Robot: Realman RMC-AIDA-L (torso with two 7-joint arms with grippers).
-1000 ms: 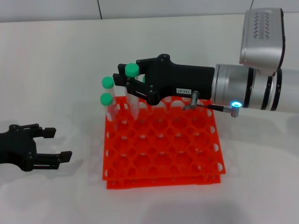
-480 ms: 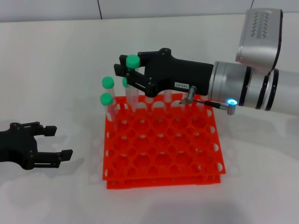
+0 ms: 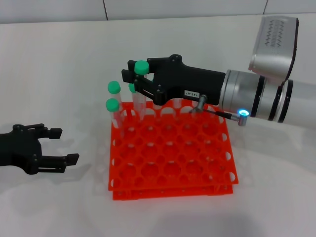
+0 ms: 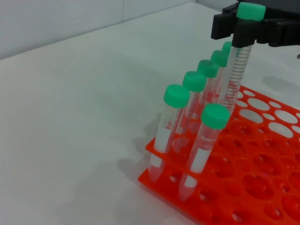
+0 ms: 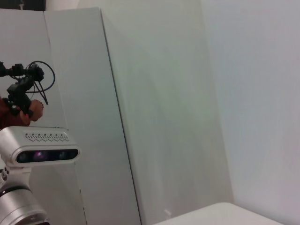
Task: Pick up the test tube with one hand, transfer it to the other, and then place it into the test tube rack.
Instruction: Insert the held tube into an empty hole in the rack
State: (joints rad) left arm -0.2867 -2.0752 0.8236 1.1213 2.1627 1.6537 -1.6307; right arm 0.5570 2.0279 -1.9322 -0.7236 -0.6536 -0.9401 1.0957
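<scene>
My right end effector (image 3: pixel 132 79), the black one with the small white label on its body, reaches in from the right over the back-left corner of the test tube rack (image 3: pixel 173 163), and its fingers are clamped on the test tube (image 3: pixel 141 89) just under the green cap. The tube hangs upright with its cap above my fingers and its lower end down among the rear holes of the rack; I cannot tell whether the tip is already seated in a hole. In the left wrist view the same tube (image 4: pixel 239 61) stands taller than its neighbours, gripped near the cap by the black fingers (image 4: pixel 225 26). Other green-capped tubes (image 3: pixel 114 106) already stand in the rack along its left and back edge, leaning slightly. My left end effector (image 3: pixel 57 145), black and unlabelled, sits low over the white worktop (image 3: pixel 59 64) well to the left of the rack, its fingers spread apart with nothing between them.
</scene>
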